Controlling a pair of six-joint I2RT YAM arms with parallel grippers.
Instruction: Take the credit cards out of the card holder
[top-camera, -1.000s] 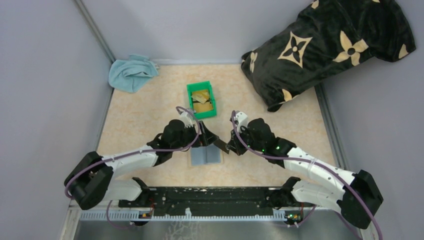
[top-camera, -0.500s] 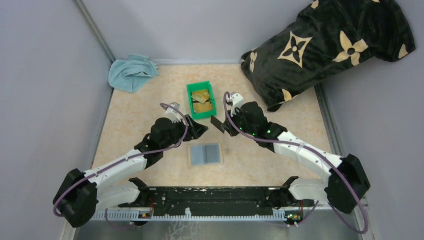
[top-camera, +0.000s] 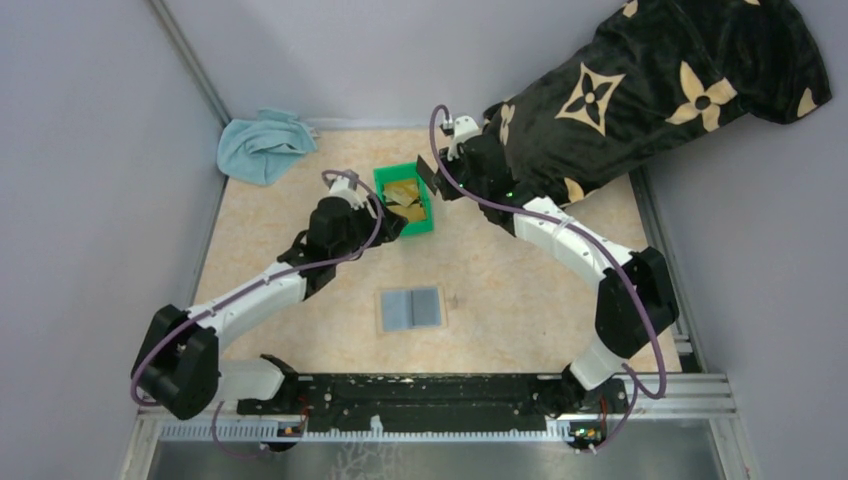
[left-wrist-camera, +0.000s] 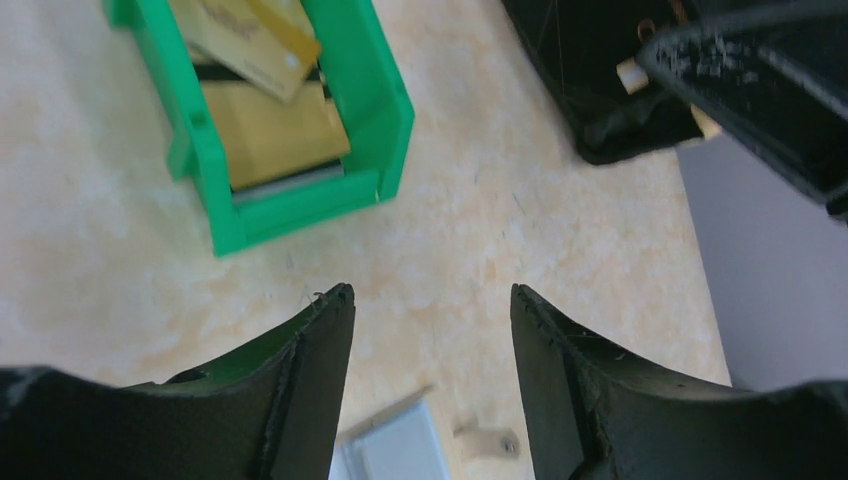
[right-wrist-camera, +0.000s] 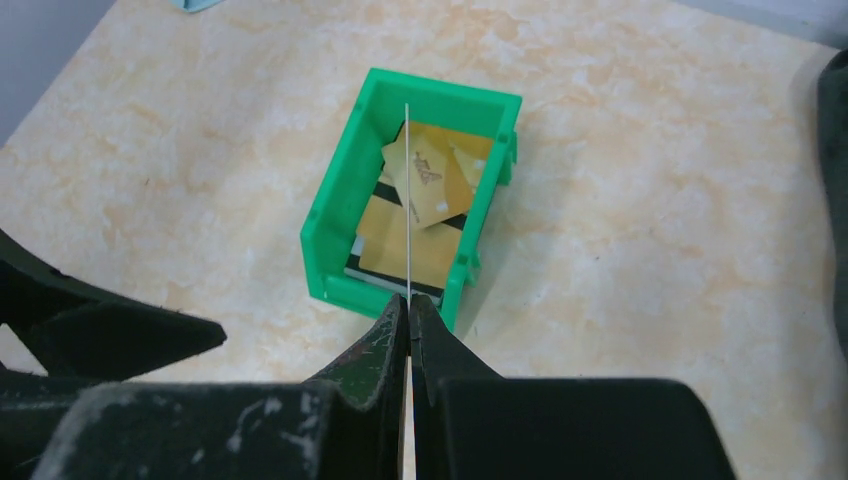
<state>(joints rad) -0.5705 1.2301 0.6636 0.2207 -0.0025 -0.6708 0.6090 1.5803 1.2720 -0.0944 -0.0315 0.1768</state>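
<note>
The blue-grey card holder (top-camera: 411, 309) lies flat on the table, apart from both grippers; its corner shows in the left wrist view (left-wrist-camera: 395, 452). My right gripper (top-camera: 436, 181) is shut on a thin black credit card (top-camera: 427, 176), seen edge-on in the right wrist view (right-wrist-camera: 408, 200), held above the green bin (top-camera: 380, 190). Several gold-tan credit cards (right-wrist-camera: 425, 180) lie in the bin (right-wrist-camera: 330, 215). My left gripper (top-camera: 392, 222) is open and empty beside the bin's near left corner, jaws wide apart (left-wrist-camera: 432, 292).
A black pillow with tan flower marks (top-camera: 650, 90) lies at the back right, close behind my right arm. A light blue cloth (top-camera: 263, 145) sits in the back left corner. Grey walls close in the table on both sides.
My right gripper has carried the black card from beside the card holder up and back to above the green bin. My left gripper has left the card holder and moved toward the bin.
</note>
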